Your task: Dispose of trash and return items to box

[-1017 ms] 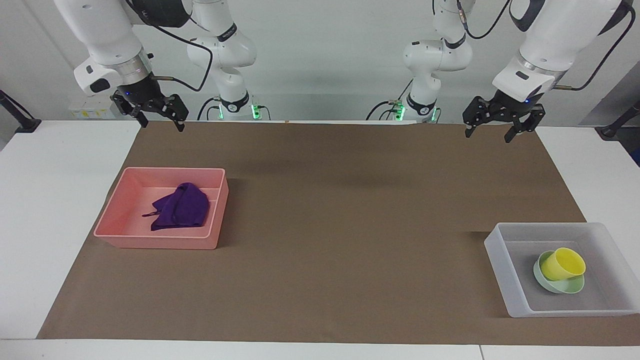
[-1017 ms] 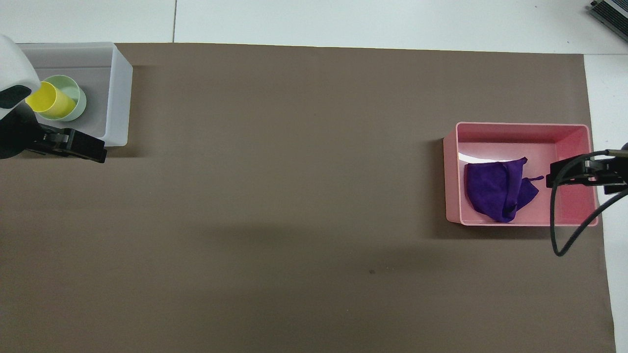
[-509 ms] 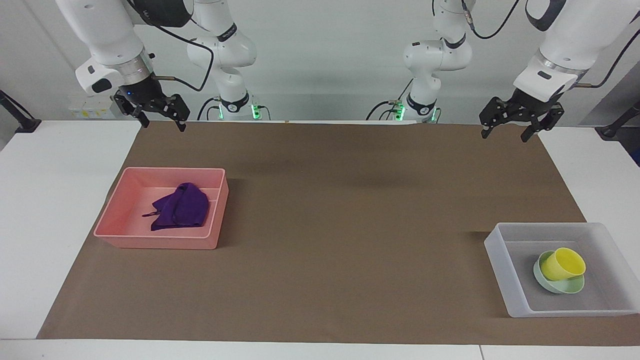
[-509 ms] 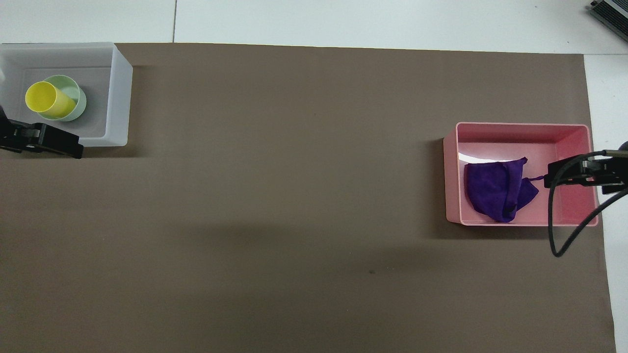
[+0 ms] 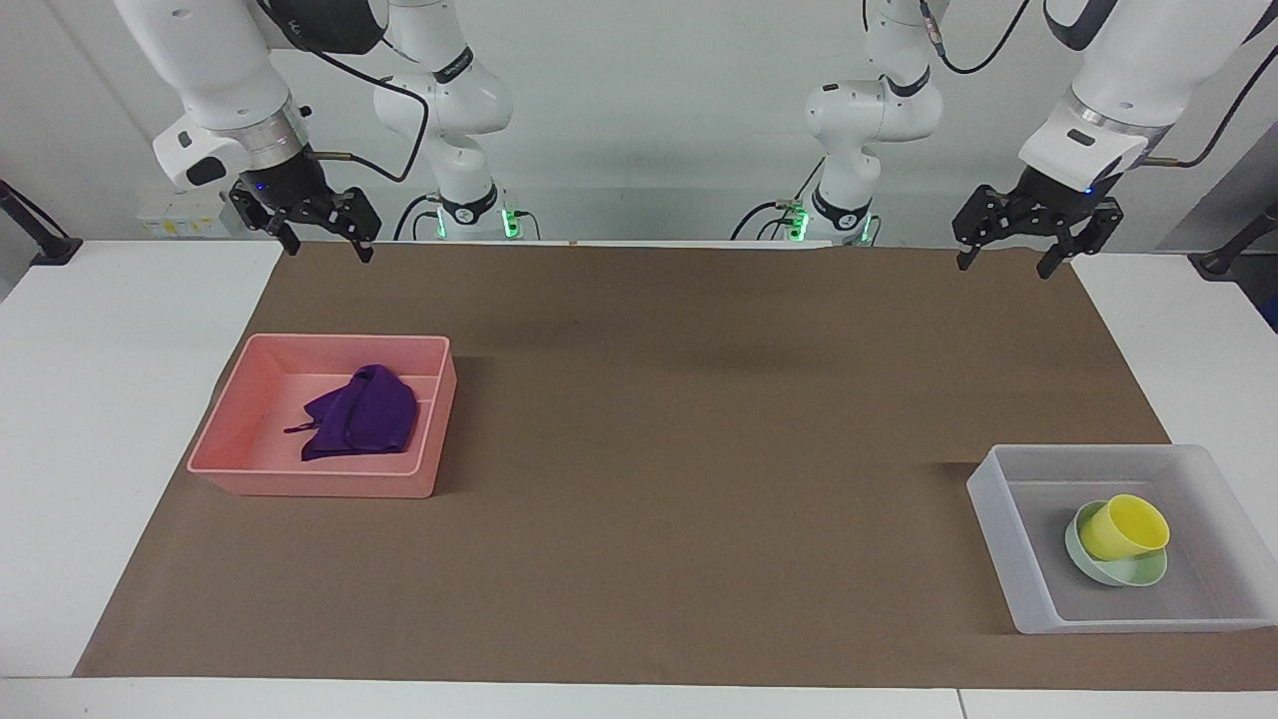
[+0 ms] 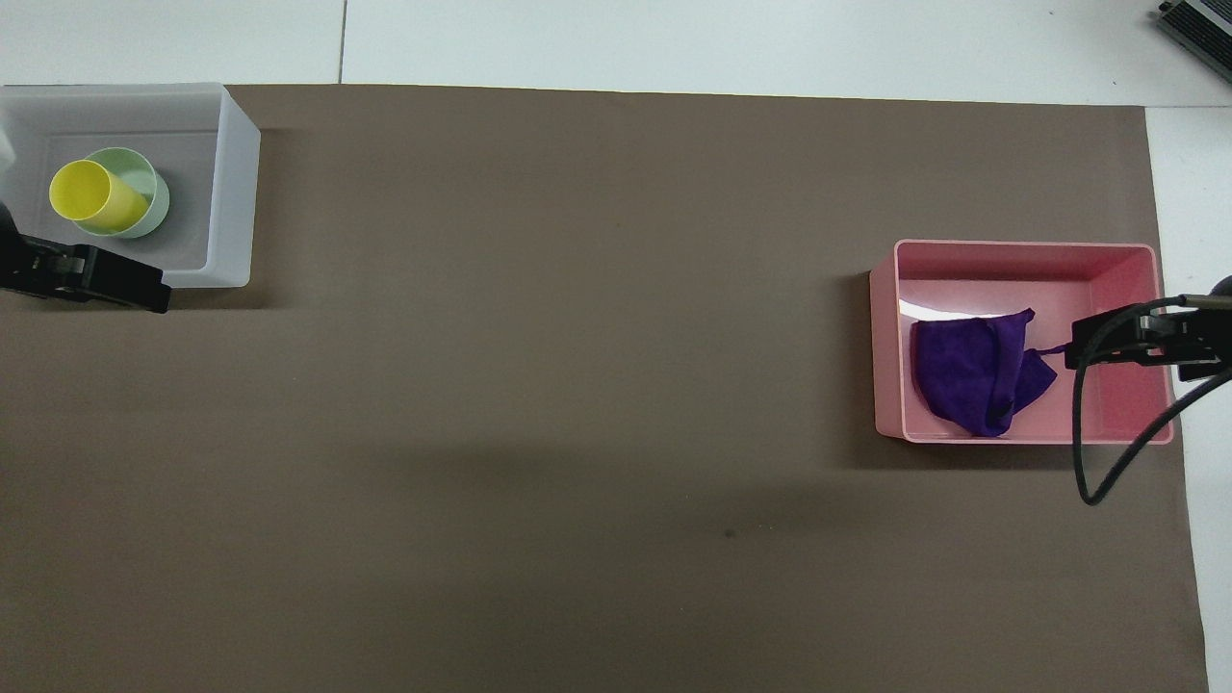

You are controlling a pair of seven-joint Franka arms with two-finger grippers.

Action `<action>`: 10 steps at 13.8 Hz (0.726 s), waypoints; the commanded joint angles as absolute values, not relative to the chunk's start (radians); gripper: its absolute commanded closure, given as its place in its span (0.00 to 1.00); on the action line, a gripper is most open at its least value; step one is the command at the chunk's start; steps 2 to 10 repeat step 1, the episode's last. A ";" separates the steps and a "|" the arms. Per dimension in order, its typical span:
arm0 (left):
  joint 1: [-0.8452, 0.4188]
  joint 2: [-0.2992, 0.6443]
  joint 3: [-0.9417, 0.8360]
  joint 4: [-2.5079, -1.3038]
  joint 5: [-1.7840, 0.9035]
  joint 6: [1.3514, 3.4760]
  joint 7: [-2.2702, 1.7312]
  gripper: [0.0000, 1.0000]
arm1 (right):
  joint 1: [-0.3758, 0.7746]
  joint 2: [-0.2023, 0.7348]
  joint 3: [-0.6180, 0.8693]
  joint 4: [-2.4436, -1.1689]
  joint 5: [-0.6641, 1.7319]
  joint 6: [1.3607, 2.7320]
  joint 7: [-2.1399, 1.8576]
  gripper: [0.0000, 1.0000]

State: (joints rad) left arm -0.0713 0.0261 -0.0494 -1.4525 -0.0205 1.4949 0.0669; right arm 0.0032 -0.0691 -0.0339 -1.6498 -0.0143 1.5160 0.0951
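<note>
**Both arms raised and empty; rag in the pink tray, cup and bowl in the clear bin**

A brown paper mat [image 5: 639,449] covers a white table [image 5: 110,399]. Toward the right arm's end sits a pink rectangular plastic tray [image 5: 245,419] [image 6: 1116,279], and a small deep-purple cloth rag [image 5: 361,411] [image 6: 972,371] lies crumpled on its floor, a thin strand trailing from one corner.

Toward the left arm's end, farther from the robots than the tray, sits a translucent whitish-grey rectangular plastic bin [image 5: 998,519] [image 6: 231,192]. Inside it rests a shallow pale mint-green bowl [image 5: 1133,574] [image 6: 154,197], with a small yellow plastic cup [image 5: 1123,526] [image 6: 91,197] lying tilted in the bowl.

The right gripper [image 5: 324,238] hangs in the air over the pink tray, jaws spread wide and holding nothing, well apart from the rag. The left gripper [image 5: 1006,255] hangs likewise near the clear bin, jaws wide and empty, well apart from the cup and bowl.
</note>
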 commanded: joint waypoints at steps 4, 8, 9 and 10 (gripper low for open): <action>-0.095 0.020 -0.025 -1.443 -0.012 1.468 0.078 0.00 | -0.008 -0.081 -0.031 -1.657 0.012 1.514 0.094 0.00; -0.095 0.020 -0.025 -1.443 -0.012 1.468 0.078 0.00 | -0.008 -0.081 -0.031 -1.657 0.012 1.514 0.094 0.00; -0.095 0.020 -0.025 -1.443 -0.012 1.468 0.078 0.00 | -0.008 -0.081 -0.031 -1.657 0.012 1.514 0.094 0.00; -0.095 0.020 -0.025 -1.443 -0.012 1.468 0.078 0.00 | -0.008 -0.081 -0.031 -1.657 0.012 1.514 0.094 0.00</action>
